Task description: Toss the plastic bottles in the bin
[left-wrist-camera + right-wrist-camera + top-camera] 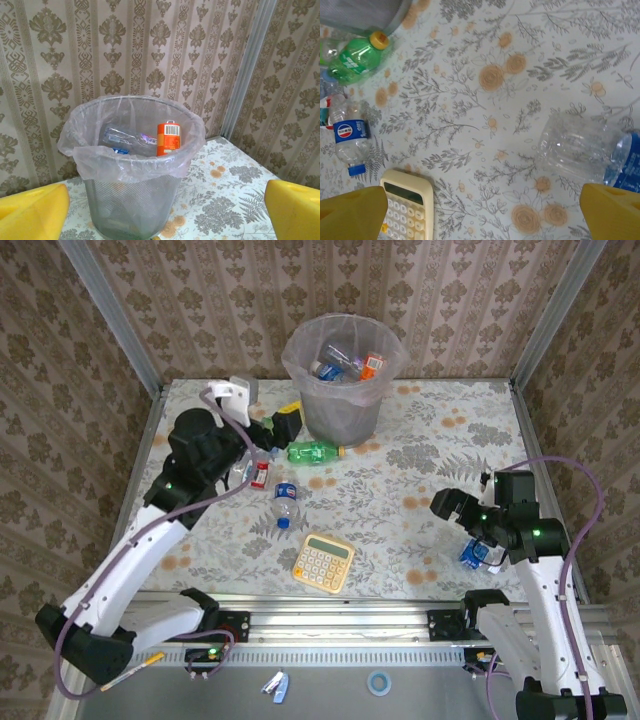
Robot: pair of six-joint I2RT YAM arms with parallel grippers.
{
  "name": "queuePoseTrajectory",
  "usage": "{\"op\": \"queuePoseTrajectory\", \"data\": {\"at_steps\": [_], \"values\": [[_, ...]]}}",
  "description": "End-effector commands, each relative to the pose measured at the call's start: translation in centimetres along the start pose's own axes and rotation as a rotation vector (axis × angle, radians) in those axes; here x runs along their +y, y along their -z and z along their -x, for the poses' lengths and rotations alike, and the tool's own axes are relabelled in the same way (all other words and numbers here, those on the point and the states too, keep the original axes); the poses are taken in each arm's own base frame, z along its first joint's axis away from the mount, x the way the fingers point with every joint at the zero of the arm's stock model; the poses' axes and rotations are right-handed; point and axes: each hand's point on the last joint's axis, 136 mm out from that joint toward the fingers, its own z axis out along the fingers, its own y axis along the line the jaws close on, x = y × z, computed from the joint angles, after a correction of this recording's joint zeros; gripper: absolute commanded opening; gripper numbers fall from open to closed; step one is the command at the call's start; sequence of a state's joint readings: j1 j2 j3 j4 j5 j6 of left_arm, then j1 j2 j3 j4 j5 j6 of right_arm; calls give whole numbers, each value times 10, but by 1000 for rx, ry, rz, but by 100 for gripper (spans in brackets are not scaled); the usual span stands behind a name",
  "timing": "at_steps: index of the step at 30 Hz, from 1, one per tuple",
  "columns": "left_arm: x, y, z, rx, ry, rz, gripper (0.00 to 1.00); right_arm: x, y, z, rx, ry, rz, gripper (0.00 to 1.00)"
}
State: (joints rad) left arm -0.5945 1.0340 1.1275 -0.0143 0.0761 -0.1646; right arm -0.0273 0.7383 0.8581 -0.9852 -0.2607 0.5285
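The bin point(340, 410), a grey mesh basket with a pinkish liner, stands at the back of the table and holds several plastic bottles, among them an orange one point(168, 139) and a clear one point(124, 138). On the table lie a green bottle point(312, 452), a blue-labelled Pepsi bottle point(286, 502) and a small red-labelled one point(260, 476). My left gripper point(280, 430) hangs open and empty just left of the bin point(132, 205), facing it. My right gripper point(452, 508) is open and empty above the cloth. A clear bottle with a blue label point(585, 150) lies by its right finger point(612, 212).
A yellow calculator point(323, 562) lies near the front edge, left of my right gripper. Wallpapered walls and metal posts close in the table on three sides. In the right wrist view the green bottle point(357, 60) and the Pepsi bottle point(350, 137) lie at far left.
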Motion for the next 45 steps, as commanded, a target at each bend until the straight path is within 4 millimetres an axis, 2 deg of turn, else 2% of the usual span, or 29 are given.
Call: {"op": "queuePoseTrajectory", "data": {"at_steps": [1,11,15,19,27,30,34,45], "values": [[-5,11,-10,16,-44,-25,100,-9,0,-12,67,-58,-54,100],[1,32,-51,106,-75,-8,100,-34,-12,-26,152,-160,-169,100],[4,35,-59,113,-74,5,100,-29,-24,-31,170,-276,-99,100],[7,37,-63,122,-70,19,100,-30,-38,-43,264,-392,-43,100],[11,41,-64,119,-69,43,100,-37,-34,-57,334,-514,-11,100],[12,41,-65,118,-67,47,100,-42,-40,-62,352,-533,-23,100],[12,43,-65,121,-64,51,100,-48,-49,-64,368,-580,-19,100],[15,48,-64,111,-66,68,100,-71,-58,-59,366,-622,-68,100]]}}
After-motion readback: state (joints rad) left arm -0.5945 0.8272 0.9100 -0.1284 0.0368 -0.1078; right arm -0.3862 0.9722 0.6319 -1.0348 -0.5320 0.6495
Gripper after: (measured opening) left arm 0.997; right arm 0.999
